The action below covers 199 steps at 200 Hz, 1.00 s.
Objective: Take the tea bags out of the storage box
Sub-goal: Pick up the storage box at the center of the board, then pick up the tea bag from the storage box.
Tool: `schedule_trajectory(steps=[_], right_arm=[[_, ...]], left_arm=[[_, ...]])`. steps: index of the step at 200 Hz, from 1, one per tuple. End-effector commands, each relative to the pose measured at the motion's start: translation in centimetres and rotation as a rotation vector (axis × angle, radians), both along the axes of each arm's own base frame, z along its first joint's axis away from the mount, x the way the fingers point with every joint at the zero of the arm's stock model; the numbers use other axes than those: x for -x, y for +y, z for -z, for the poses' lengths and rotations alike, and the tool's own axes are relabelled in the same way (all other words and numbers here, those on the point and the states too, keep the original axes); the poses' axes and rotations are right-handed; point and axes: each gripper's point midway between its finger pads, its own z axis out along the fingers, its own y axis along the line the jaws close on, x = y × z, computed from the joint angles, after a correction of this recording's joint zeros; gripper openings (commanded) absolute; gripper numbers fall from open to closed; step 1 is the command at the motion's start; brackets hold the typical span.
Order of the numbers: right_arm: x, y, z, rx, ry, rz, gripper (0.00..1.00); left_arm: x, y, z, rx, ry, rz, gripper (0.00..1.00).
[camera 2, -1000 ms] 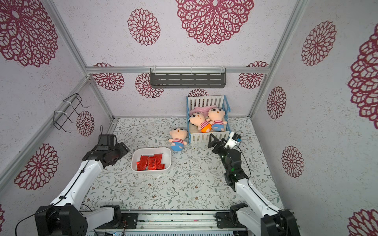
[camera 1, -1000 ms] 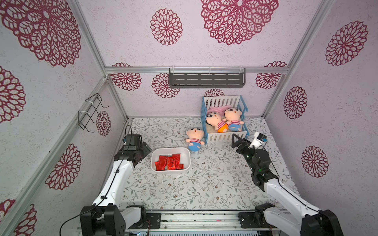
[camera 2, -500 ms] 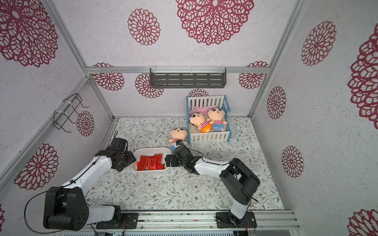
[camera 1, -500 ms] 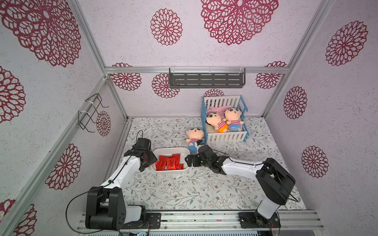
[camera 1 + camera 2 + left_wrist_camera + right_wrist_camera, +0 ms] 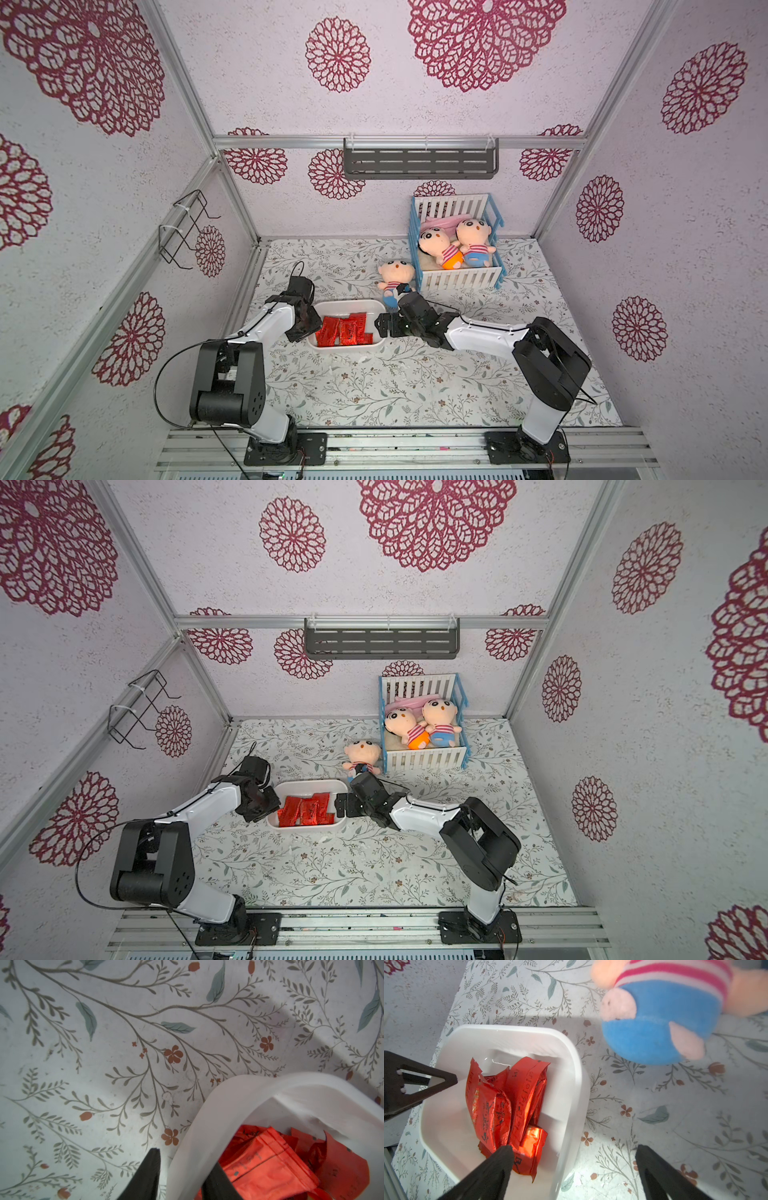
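red foil tea bags (image 5: 500,1109): heaped inside the shallow white plastic storage box (image 5: 512,1029), left of centre on the floral counter (image 5: 374,386) | left fingers (image 5: 149,1174): set astride the box's left wall, grip cannot be told | right fingers (image 5: 492,1167): spread wide astride its right wall, nothing held

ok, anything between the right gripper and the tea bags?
No lid or cover. The right gripper is open astride the storage box wall: one finger over the tea bags inside, its mate outside above the table. Only that wall sits between the jaws.
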Motion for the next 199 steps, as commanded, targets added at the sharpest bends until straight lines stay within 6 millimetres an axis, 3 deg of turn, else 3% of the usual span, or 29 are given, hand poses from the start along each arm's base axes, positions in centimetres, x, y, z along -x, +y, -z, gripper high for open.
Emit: schedule_trajectory(steps=[1, 24, 69, 116, 138, 174, 199], right_arm=[[-0.5, 0.1, -4.0, -0.035, -0.079, -0.017, 0.99], [-0.4, 0.1, -5.2, -0.046, -0.093, -0.036, 0.99], [0.1, 1.5, -8.3, -0.099, -0.12, -0.123, 0.99], [0.5, 4.4, -11.7, -0.148, -0.176, -0.3, 0.97], [0.2, 5.8, -11.6, -0.146, -0.189, -0.377, 0.92], [-0.1, 8.4, -9.2, -0.163, -0.132, -0.49, 0.68], [-1.1, 8.7, -6.9, -0.118, -0.112, -0.475, 0.67]], left_arm=[[-1.1, -0.1, -0.9, -0.023, -0.037, 0.025, 0.28], [-0.8, -0.1, -1.8, -0.048, -0.03, 0.039, 0.15], [0.0, -0.4, -5.2, -0.094, -0.035, 0.081, 0.0], [2.0, -0.6, -8.0, -0.141, 0.01, 0.191, 0.0], [3.0, -0.3, -8.4, -0.169, 0.029, 0.255, 0.0], [3.8, -0.3, -7.6, -0.173, 0.036, 0.305, 0.0], [3.5, -0.8, -7.6, -0.15, 0.016, 0.314, 0.0]])
